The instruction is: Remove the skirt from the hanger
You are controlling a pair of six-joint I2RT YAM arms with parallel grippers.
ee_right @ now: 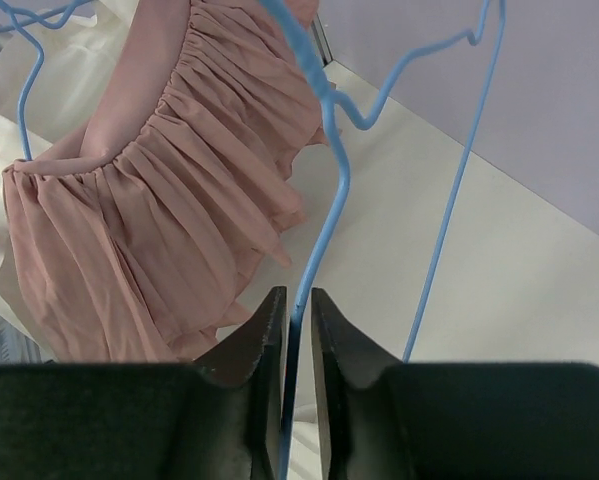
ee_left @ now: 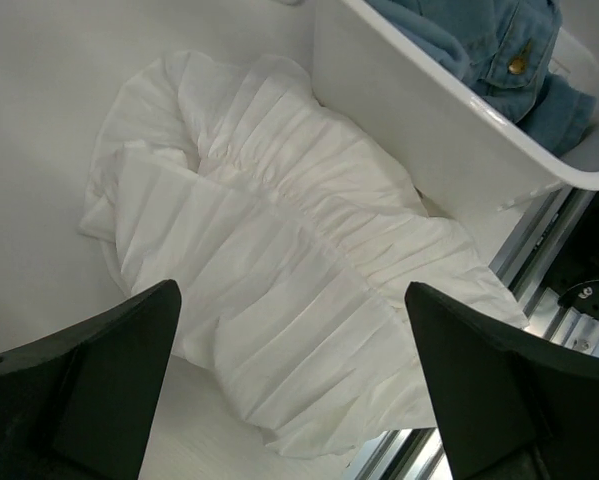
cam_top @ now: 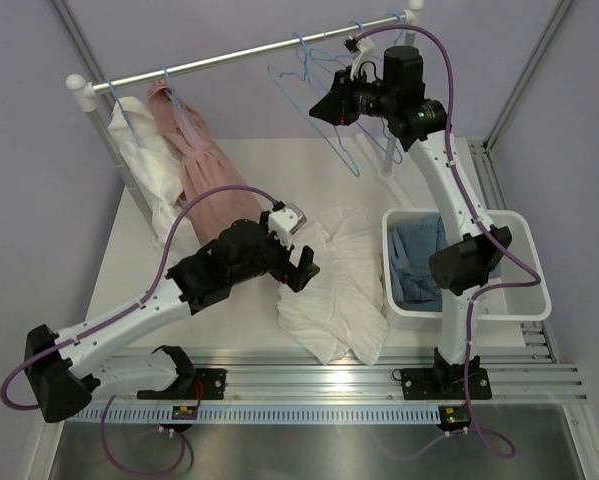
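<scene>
White pleated skirt (cam_top: 337,288); blue hanger (ee_right: 345,170); pink dress (cam_top: 204,170); white basket (ee_left: 399,110).

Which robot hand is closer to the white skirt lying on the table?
Left. The left hand hangs open just above the white skirt. The right hand is far off up by the rail, its fingers either side of a blue hanger wire.
</scene>
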